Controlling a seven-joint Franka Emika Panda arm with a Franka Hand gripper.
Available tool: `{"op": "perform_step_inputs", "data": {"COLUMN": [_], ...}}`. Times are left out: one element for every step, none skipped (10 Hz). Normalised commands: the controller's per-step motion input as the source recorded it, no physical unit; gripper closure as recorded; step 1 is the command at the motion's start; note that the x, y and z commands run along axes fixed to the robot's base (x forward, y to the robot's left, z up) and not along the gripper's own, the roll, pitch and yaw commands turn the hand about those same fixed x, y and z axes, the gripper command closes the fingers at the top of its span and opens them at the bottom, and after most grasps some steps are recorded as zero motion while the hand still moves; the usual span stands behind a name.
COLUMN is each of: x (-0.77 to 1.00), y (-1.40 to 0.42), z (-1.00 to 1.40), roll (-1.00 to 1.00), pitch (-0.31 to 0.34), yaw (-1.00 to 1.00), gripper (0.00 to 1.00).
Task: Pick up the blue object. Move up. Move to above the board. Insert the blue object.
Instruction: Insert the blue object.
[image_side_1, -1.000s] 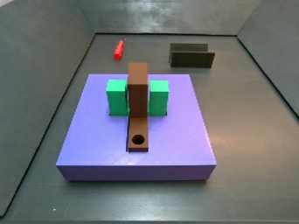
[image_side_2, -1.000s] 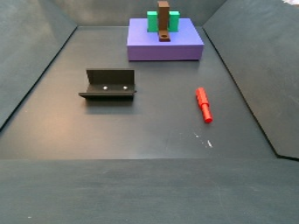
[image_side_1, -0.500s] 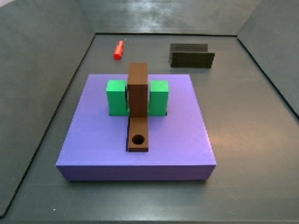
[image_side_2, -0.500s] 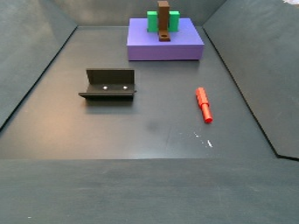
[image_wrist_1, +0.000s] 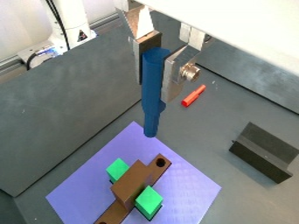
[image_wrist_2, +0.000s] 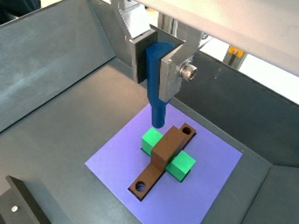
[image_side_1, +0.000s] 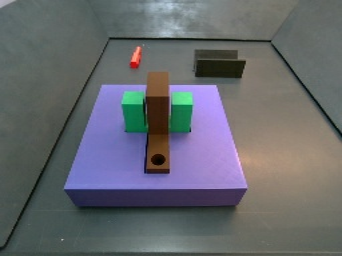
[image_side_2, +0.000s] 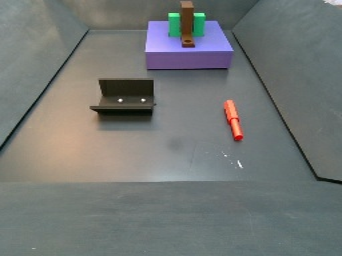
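Note:
My gripper (image_wrist_1: 156, 73) is shut on the blue object (image_wrist_1: 153, 98), a thick bright blue peg hanging upright between the silver fingers; both show in both wrist views, the gripper (image_wrist_2: 160, 73) and the peg (image_wrist_2: 160, 92). The peg's lower end hangs high above the purple platform (image_wrist_1: 193, 186). The board (image_wrist_1: 132, 187) is a brown plank with a round hole at each end, passing through a green block (image_wrist_1: 117, 169). It also shows in the other wrist view (image_wrist_2: 163, 159) and in both side views (image_side_1: 158, 118) (image_side_2: 190, 26). The gripper and peg are out of both side views.
The purple platform (image_side_1: 120, 165) carries the board and the green block (image_side_1: 134, 110). A short red stick (image_side_2: 234, 121) (image_side_1: 135, 55) lies on the dark floor. The fixture (image_side_2: 124, 97) (image_side_1: 221, 64) stands apart from it. Grey walls enclose the floor.

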Motion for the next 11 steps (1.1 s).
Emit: {"op": "perform_step_inputs", "data": {"x": [0.15, 0.10, 0.09, 0.20, 0.26, 0.27, 0.21, 0.07, 0.00, -0.05, -0.08], "y": [-0.66, -0.95, -0.93, -0.84, -0.84, -0.78, -0.69, -0.64, -0.52, -0.39, -0.24], "z": [-0.40, -0.70, -0.83, -0.84, -0.68, -0.57, -0.65, -0.75, -0.67, -0.55, -0.44], "roll": [-0.01, 0.03, 0.11, 0.17, 0.17, 0.16, 0.15, 0.11, 0.07, 0.05, 0.05], "pitch": [-0.066, -0.123, -0.113, -0.066, 0.000, 0.003, 0.000, 0.000, 0.000, -0.003, -0.019], "yaw": [0.00, 0.05, 0.10, 0.07, 0.04, 0.03, 0.02, 0.00, 0.00, 0.01, 0.00], "gripper": [1.00, 1.00, 1.00, 1.00, 1.00, 1.00, 1.00, 1.00, 1.00, 1.00, 1.00]}}
